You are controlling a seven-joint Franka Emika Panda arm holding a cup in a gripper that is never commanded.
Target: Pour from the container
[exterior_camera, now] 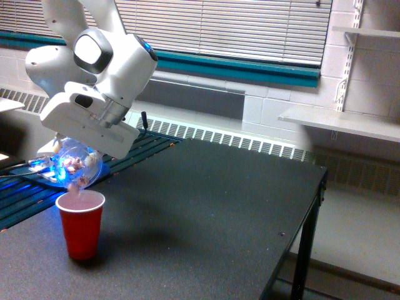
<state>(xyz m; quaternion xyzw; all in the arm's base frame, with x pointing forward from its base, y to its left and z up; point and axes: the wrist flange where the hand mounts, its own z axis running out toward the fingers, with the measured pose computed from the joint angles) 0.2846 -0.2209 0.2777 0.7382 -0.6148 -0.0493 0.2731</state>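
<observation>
The container point(76, 165), a clear plastic tumbler with small pinkish-white pieces inside, hangs steeply tilted under the white robot hand at the exterior view's left. My gripper point(78, 156) is shut on it; the fingers are mostly hidden behind the hand's housing. The tumbler's mouth points down at a red party cup point(80, 222) standing upright on the dark table point(206, 206) just below. A few pieces sit at the tumbler's lower lip, right above the red cup's rim.
Behind the arm at the exterior view's left lies a slatted dark surface with a blue-lit device point(44, 170). The table's edge point(309, 206) runs down the exterior view's right. A white shelf point(344, 122) juts from the wall.
</observation>
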